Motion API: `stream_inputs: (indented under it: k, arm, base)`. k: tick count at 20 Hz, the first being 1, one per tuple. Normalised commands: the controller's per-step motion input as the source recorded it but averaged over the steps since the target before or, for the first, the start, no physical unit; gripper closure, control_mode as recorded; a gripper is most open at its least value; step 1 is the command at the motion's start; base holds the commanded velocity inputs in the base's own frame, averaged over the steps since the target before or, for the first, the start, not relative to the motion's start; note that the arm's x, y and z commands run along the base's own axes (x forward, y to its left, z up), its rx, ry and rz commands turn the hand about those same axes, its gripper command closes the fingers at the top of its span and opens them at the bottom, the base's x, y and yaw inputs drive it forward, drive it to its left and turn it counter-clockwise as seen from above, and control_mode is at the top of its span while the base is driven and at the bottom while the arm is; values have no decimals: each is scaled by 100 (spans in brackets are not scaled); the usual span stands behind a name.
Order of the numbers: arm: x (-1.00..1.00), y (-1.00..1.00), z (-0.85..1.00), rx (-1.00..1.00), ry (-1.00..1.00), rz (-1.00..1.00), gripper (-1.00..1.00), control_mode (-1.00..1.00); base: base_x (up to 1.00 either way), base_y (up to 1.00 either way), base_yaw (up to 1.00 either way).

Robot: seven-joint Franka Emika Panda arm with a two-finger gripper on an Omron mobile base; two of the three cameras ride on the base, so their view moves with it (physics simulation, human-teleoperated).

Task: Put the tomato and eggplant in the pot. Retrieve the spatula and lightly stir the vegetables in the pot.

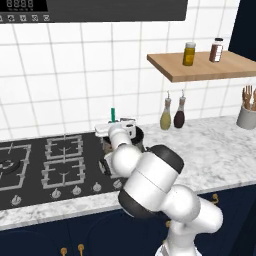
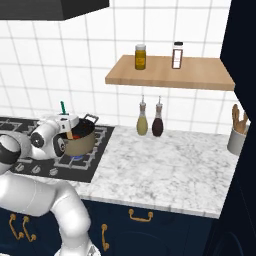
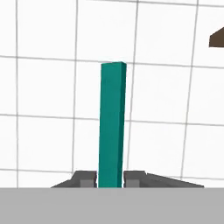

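I see the two-finger gripper [image 3: 110,180] closed tight w/ both dark tips pinching the slim green-handled spatula [image 3: 112,124]; handle sticks up past the hand against the white tile wall. Hand sits over the round tan-gold pot [image 2: 80,143] on the hob's right-side burner, just beside the marble counter [image 2: 165,165]. Small red tomato [image 2: 75,135] shows inside the pot; eggplant I can't make out.

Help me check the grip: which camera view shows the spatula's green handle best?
The hand view: the spatula handle rises straight between the gripper fingers, which are shut against it. The left base view shows just its green tip above the hand; the right base view shows the tip over the pot.
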Motion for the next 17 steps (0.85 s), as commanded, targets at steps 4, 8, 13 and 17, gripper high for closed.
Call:
stream_inputs:
  k: [4, 8, 13, 17]
  arm:
    - [0, -67, -33, -17, -16, 0, 100, -100]
    - [-9, -76, -2, -16, -15, -2, 100, -100]
    - [-44, -61, 3, -5, -14, -1, 100, -100]
    - [-21, -36, 0, -3, -12, 0, 100, -100]
  base:
    - [0, 0, 0]
    - [0, 0, 0]
    - [0, 0, 0]
    - [0, 0, 0]
